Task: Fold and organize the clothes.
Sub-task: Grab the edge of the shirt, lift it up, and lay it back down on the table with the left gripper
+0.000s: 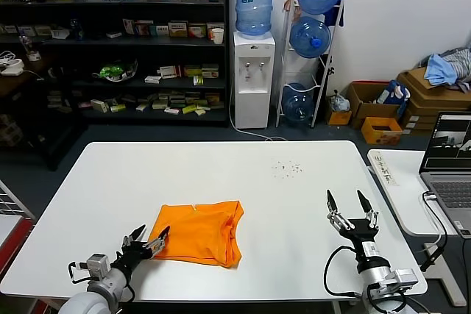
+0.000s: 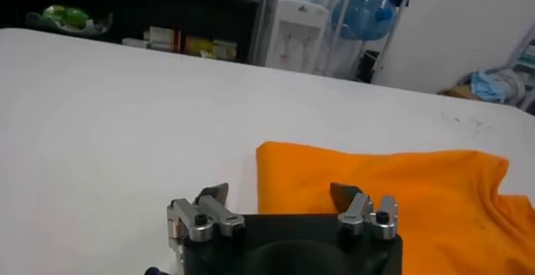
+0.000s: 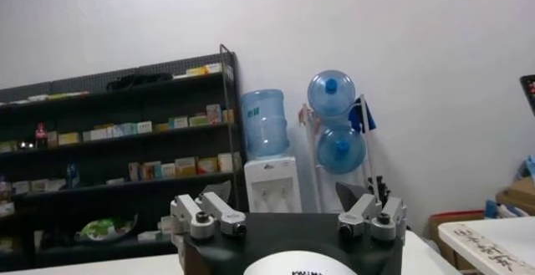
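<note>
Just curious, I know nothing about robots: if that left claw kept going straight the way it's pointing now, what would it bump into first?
Most likely the orange T-shirt. The left gripper, open, points at its near corner, low over the white table; one fingertip looks already at the fabric's edge.

We see the wide white rectangular table [image 1: 221,174] bare over most of its top. The one obstacle on it is the folded bright orange soft-fabric T-shirt [image 1: 197,233], lying low near the front edge at about 6 o'clock from the table's centre. The left gripper [image 1: 145,240], fingers spread, stands just at the shirt's 9 o'clock edge; open table lies beyond it toward 9 and 12 o'clock. The right gripper [image 1: 352,204], also spread, stands well apart at the shirt's 3 o'clock, with bare surface between. A grey open laptop [image 1: 450,163] sits off the table at 3 o'clock.
</note>
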Motion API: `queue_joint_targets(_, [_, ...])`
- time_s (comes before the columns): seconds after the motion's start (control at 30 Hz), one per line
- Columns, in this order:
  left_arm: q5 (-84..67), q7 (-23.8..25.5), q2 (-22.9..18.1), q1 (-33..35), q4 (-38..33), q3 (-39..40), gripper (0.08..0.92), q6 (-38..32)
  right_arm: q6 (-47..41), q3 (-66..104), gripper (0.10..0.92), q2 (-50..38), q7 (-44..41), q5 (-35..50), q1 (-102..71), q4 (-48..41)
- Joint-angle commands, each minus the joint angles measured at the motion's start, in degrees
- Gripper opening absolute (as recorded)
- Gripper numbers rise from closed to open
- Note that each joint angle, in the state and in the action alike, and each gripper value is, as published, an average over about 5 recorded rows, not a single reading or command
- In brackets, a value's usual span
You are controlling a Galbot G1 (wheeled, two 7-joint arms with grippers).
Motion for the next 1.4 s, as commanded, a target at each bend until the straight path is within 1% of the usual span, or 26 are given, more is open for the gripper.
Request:
queue_joint_targets(0.03, [0.3, 0.1, -0.2, -0.9, 1.6, 0.8, 0.823, -0.1, 0.0, -0.2, 0.823, 0.1, 0.1, -0.1, 0.0, 0.1])
queue_joint_targets(0.37, [-0.6, -0.3, -0.5, -2.0, 2.1, 1.1, 0.819, 0.2, 0.1, 0.0, 0.823, 0.2, 0.1, -0.1, -0.3, 0.2])
queue_joint_targets(0.47, [-1.1, -0.5, -0.7, -2.1, 2.4, 1.2, 0.790, 0.4, 0.1, 0.0, 0.823, 0.3, 0.1, -0.1, -0.3, 0.2])
queue_joint_targets(0.57, [-1.7, -0.7, -0.9, -2.2, 2.3, 1.2, 0.741, 0.5, 0.1, 0.0, 0.823, 0.3, 0.0, -0.2, -0.4, 0.2])
queue_joint_targets(0.67, [-2.1, -0.9, -1.0, -2.3, 2.3, 1.2, 0.686, 0.7, 0.1, 0.0, 0.823, 0.3, 0.1, -0.2, -0.4, 0.2])
queue_joint_targets(0.77, [-2.5, -1.1, -1.2, -2.4, 2.2, 1.3, 0.614, 0.9, 0.1, 0.1, 0.823, 0.2, 0.1, -0.2, -0.4, 0.3])
queue_joint_targets(1.1, [-3.1, -1.3, -1.8, -1.9, 0.7, 1.2, 0.320, 0.9, 0.1, 0.3, 0.823, 0.3, 0.3, 0.0, -0.5, 0.3])
queue_joint_targets(1.3, [-2.8, -1.3, -2.1, -1.0, -2.5, 0.0, 0.157, 0.9, 0.2, 0.3, 0.823, 0.4, 0.3, 0.0, -0.3, 0.1])
queue_joint_targets(1.4, [-2.0, -1.7, -2.3, 0.2, -6.1, -1.5, 0.123, 1.4, 0.3, 0.5, 0.823, 0.5, 0.4, 0.0, -0.3, 0.0])
